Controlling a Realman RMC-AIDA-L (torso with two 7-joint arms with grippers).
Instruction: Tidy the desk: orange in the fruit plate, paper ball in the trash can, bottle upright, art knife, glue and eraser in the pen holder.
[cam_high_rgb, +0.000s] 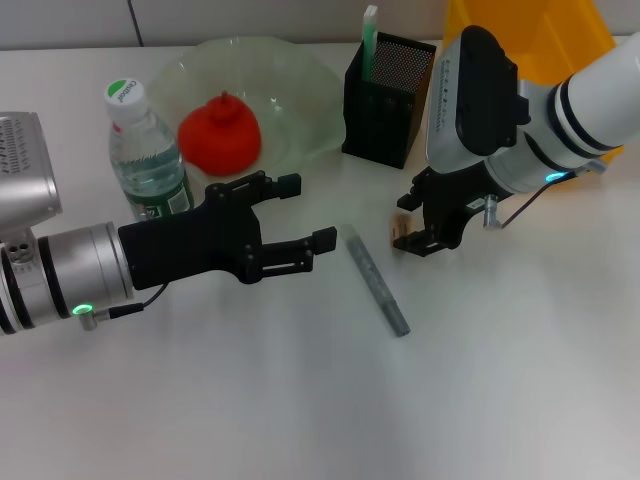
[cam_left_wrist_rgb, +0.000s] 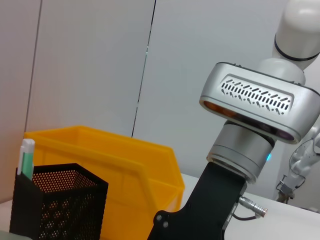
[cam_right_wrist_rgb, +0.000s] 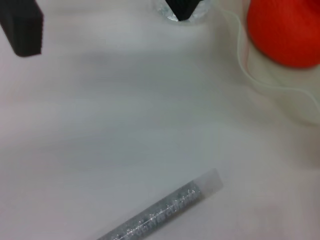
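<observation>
Orange fruit (cam_high_rgb: 220, 133), one; bottle (cam_high_rgb: 146, 155), one; sticks, two.

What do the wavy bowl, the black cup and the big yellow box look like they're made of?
The fruit plate looks like translucent pale-green glass, since the orange and the desk show through its wavy rim. The pen holder seems to be black metal mesh, with fine perforations visible. The trash can appears to be smooth, glossy moulded yellow plastic.

Matt white desk (cam_high_rgb: 300, 400), black mesh pen holder (cam_high_rgb: 388, 100), glossy translucent fruit plate (cam_high_rgb: 300, 100).
</observation>
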